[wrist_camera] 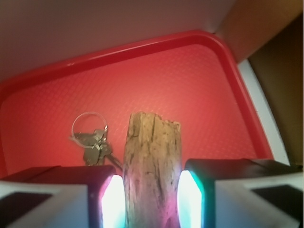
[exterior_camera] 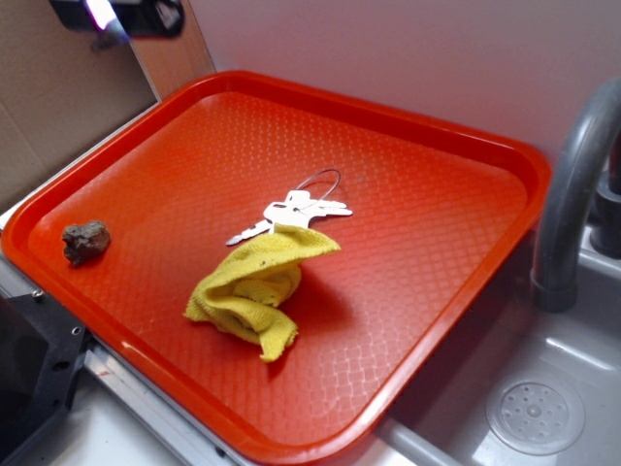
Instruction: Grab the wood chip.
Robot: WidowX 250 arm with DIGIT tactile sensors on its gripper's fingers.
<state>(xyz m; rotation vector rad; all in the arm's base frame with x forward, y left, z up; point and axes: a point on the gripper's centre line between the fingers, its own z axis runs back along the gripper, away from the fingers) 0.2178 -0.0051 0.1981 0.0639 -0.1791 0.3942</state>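
End effector clamped on wood chip, high above tray with keys, rock, yellow cloth.

Overhead exterior, close wrist; shared tray

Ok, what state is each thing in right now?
Wood chip: clamped between the fingers, lifted off the tray.
Gripper: shut on the chip, high over the tray's far corner.
Cloth: crumpled on the tray.
Keys: flat, partly under the cloth.
Rock: resting near the left rim.
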